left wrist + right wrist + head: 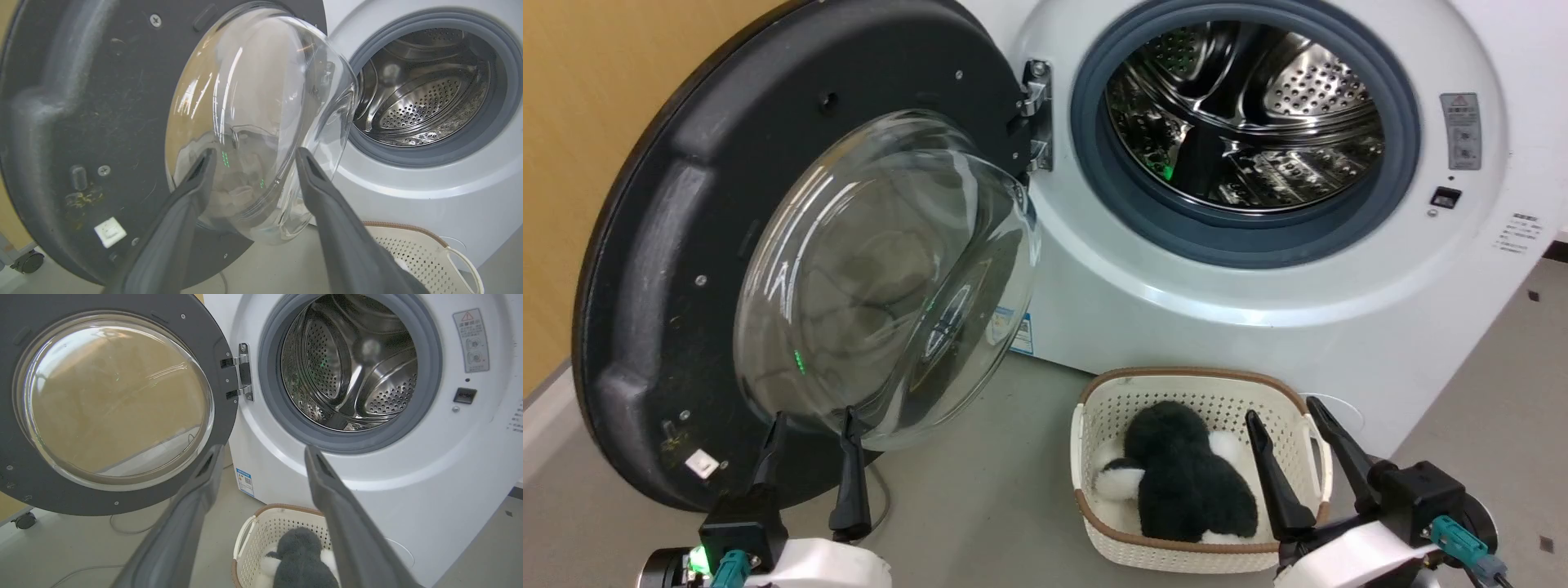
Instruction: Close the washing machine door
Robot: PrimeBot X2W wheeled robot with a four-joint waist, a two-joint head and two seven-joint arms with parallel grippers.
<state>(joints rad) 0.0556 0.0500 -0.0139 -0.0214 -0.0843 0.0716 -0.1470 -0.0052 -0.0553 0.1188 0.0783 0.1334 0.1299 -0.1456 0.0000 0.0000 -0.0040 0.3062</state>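
One washing machine point(1176, 314), one door point(662, 245), one basket point(1112, 412), one plush toy point(1186, 483), two claws point(814, 415) point(1281, 408)

The washing machine door point(678, 269) has a matt black rim around a clear glass bowl point(882, 278). Behind it, the wall point(588, 122) is mustard yellow. The washing machine point(1258, 327) is white, with a blue-grey gasket point(1094, 180), a bright steel drum point(1282, 98) dotted with rows of small holes, and a blue label point(1023, 331). The basket point(1111, 408) is cream with a grid of perforations and a brown rim, and the plush toy point(1184, 482) is black and white. The floor point(980, 506) is plain grey. My left gripper point(815, 415) and right gripper point(1281, 408) have dark fingers, white forearms and teal plugs.
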